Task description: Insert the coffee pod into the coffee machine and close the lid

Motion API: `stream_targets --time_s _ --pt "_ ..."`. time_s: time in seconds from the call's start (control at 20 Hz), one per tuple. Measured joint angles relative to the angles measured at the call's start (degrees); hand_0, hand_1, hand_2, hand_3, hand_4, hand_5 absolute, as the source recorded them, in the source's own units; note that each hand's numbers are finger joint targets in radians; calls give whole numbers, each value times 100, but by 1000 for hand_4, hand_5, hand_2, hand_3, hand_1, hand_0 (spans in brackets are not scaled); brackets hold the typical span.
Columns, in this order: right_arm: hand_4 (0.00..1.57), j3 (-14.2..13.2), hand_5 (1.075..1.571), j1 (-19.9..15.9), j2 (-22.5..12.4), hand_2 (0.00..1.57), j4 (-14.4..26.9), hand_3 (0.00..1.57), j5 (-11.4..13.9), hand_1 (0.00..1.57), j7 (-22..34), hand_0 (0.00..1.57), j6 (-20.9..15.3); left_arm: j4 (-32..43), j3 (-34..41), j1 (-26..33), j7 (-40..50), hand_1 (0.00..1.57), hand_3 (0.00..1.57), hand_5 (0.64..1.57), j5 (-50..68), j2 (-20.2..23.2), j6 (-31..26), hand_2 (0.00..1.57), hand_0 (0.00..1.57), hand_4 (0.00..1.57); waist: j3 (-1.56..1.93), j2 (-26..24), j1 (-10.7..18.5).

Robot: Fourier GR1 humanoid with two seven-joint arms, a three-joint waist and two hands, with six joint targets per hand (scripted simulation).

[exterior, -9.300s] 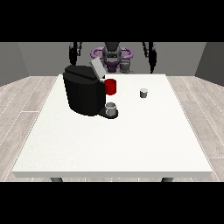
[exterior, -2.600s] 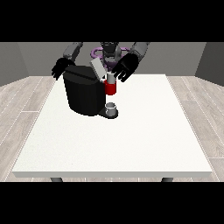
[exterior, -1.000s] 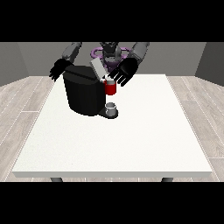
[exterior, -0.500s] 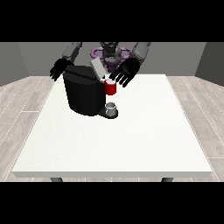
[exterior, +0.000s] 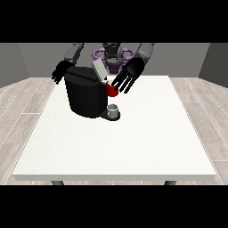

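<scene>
A black coffee machine (exterior: 85, 95) stands on the white table (exterior: 133, 138) at the far left. Its grey lid (exterior: 99, 70) is tilted up behind its red front part (exterior: 112, 90). A small grey cup (exterior: 114, 110) sits on the machine's base. The hand at the view's right (exterior: 130, 75) hovers just right of the lid and red part, fingers straight and spread, pointing down. I cannot make out a coffee pod anywhere. The hand at the view's left (exterior: 60, 71) hangs behind the machine's back left corner, fingers relaxed and holding nothing.
The robot's purple and grey torso (exterior: 112, 57) stands behind the table's far edge. The table's near and right parts stretch out white around the machine.
The white pod that stood on the table right of the machine is gone from there. Both hands came up to the machine; the hand at the view's right has shifted slightly over the last second.
</scene>
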Motion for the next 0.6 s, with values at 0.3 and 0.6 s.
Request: stream_targets --time_s 0.3,0.6 --pt "376 -74 1571 185 -11 0 244 0 -3 0 -202 0 -1 -75 -14 95 82 0 0 1571 -31 -122 -74 0 0 0 -1 -206 115" --pt "392 -189 1571 359 -50 0 471 0 -83 0 -275 0 33 -225 -18 371 128 0 0 1571 -4 -347 -104 0 0 0 -2 -566 322"
